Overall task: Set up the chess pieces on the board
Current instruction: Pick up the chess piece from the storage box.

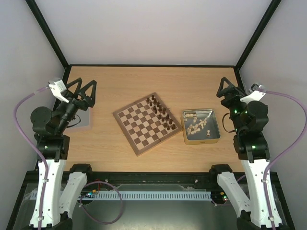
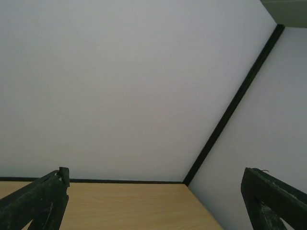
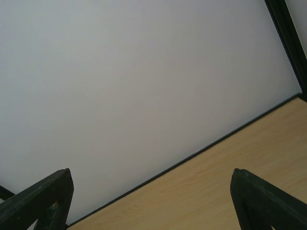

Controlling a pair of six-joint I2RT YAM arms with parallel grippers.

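Observation:
The board [image 1: 144,127] lies turned at an angle in the middle of the table, with dark brown chessmen [image 1: 161,114] in two rows along its right side. The light cream chess pieces [image 1: 196,125] lie loose in a rectangular metal tin [image 1: 185,128] just right of the board. My left gripper [image 1: 82,91] hovers open at the far left, well away from the board. At the far right, beyond the tin, my right gripper [image 1: 229,89] is also open. Both wrist views show only wide-apart fingers [image 2: 41,201] [image 3: 43,199], wall and bare tabletop; nothing is held.
A grey flat pad [image 1: 85,118] lies on the table under the left arm. White walls with black frame posts [image 1: 48,33] enclose the table on three sides. The arm bases stand at the near edge.

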